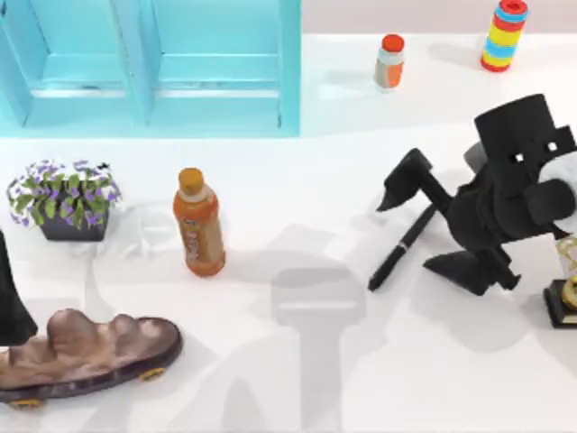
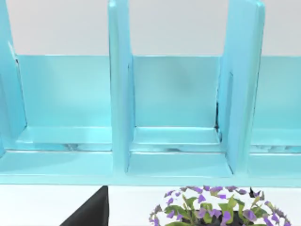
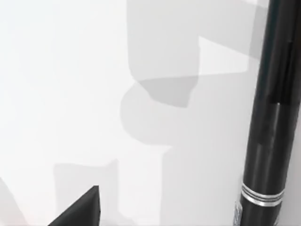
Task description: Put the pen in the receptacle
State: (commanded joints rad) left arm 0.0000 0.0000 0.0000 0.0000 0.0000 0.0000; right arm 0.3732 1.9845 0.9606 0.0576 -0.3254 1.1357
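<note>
The slim black pen (image 1: 402,249) lies flat and slanted on the white table, right of centre. My right gripper (image 1: 404,236) hangs low over its upper half, open, with one finger on each side and neither touching it. In the right wrist view the pen (image 3: 270,117) runs along one edge, with one black fingertip (image 3: 80,209) apart from it. The receptacle is a light blue rack (image 1: 290,72) with open compartments at the back left. The left wrist view looks straight at its dividers (image 2: 120,94). My left arm (image 1: 11,298) is parked at the left edge.
An orange bottle (image 1: 199,223) stands left of centre, and a potted purple plant (image 1: 65,200) stands in front of the rack. A brown lump on a skateboard (image 1: 86,352) sits front left. A small bottle (image 1: 389,61) and striped stack (image 1: 505,34) stand at the back right, a trophy (image 1: 566,289) far right.
</note>
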